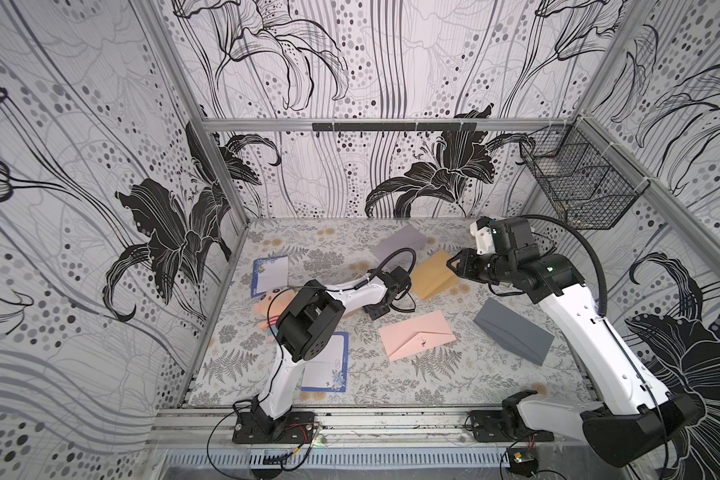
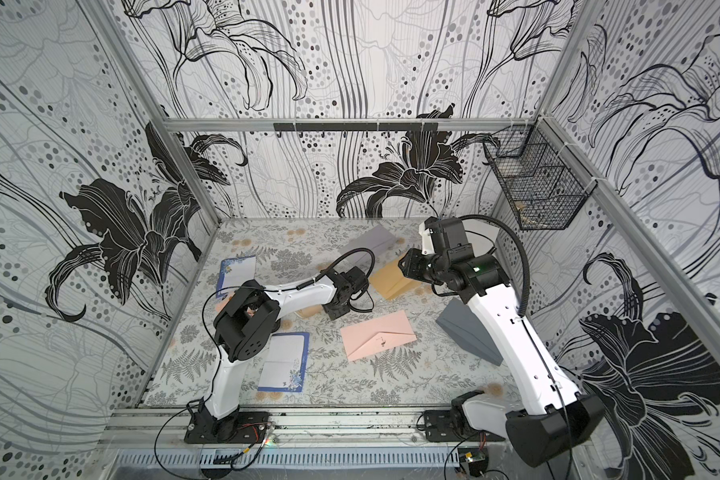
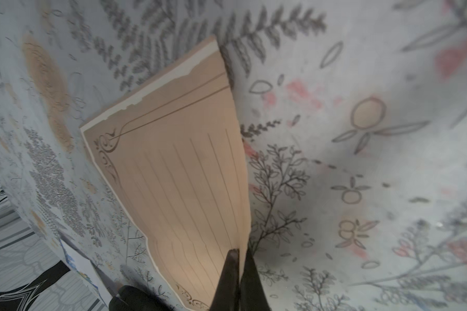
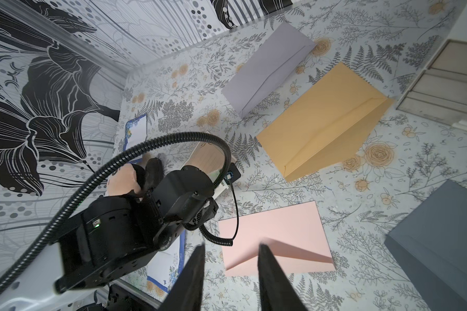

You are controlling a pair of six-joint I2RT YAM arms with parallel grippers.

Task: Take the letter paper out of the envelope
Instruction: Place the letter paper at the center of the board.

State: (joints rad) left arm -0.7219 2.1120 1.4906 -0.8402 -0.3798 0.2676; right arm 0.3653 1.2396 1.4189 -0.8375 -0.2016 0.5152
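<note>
You had four envelopes: one lavender envelope (image 1: 398, 241), one tan envelope (image 1: 433, 276), one pink envelope (image 1: 416, 334), one grey envelope (image 1: 512, 330). You had three sheets: two blue-bordered sheets (image 1: 271, 274) (image 1: 329, 365) and one lined tan sheet (image 3: 184, 175). You also had one cartoon figure (image 1: 267, 305), one wire basket (image 1: 578, 183) and two arms: left arm (image 1: 350, 293), right arm (image 1: 574, 316).

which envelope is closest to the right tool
The tan envelope: in both top views the right tool hovers at its edge. The lavender envelope, pink envelope and dark grey envelope all lie farther from it.
</note>
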